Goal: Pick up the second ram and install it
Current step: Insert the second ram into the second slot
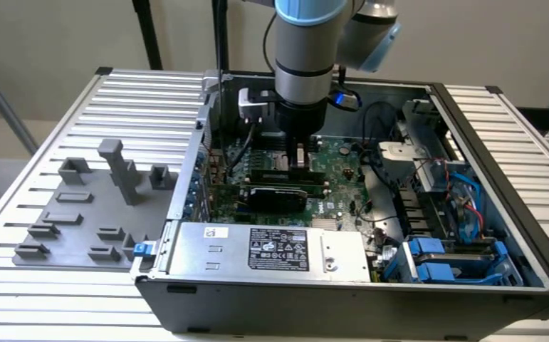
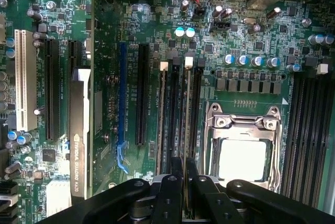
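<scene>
Now gripper [image 2: 183,174] shut on second ram [image 2: 178,109], over mobo slots [image 2: 193,109]

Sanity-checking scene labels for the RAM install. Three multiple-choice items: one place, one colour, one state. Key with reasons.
1. The arm reaches down:
A) over the grey fixture
B) into the computer case, above the motherboard
C) beside the table

2. The slot between the graphics card and the black slot is:
A) blue
B) red
C) yellow

3. The CPU socket is:
A) under a cooler
B) uncovered
C) buried in cables

Key: B, the exterior view shows the arm inside the open case; A, its plastic is plainly blue; B, its metal frame lies bare.
</scene>
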Robot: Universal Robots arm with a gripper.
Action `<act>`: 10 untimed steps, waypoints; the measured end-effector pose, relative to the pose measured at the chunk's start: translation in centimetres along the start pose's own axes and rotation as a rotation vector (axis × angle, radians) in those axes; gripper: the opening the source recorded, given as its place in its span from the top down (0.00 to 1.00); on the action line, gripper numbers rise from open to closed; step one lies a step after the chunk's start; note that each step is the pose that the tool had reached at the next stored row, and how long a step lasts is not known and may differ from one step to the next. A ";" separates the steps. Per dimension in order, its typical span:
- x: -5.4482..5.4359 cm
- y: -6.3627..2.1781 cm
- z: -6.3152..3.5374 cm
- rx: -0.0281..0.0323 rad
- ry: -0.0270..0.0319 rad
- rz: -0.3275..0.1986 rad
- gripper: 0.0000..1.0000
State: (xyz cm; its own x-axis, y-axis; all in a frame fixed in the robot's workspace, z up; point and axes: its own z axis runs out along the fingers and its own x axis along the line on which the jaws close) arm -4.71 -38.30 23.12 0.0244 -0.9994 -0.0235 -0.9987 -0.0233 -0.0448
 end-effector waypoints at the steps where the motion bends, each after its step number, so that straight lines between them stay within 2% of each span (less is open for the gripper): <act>1: 0.0 0.00 0.01 0.0000 0.0000 0.000 0.86; 10: 0.0 0.13 0.20 0.0003 -0.0013 0.006 0.86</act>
State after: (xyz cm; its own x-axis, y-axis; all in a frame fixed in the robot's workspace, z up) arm -4.82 -38.29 22.91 0.0189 -0.9995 -0.0250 -0.9988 -0.0177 -0.0450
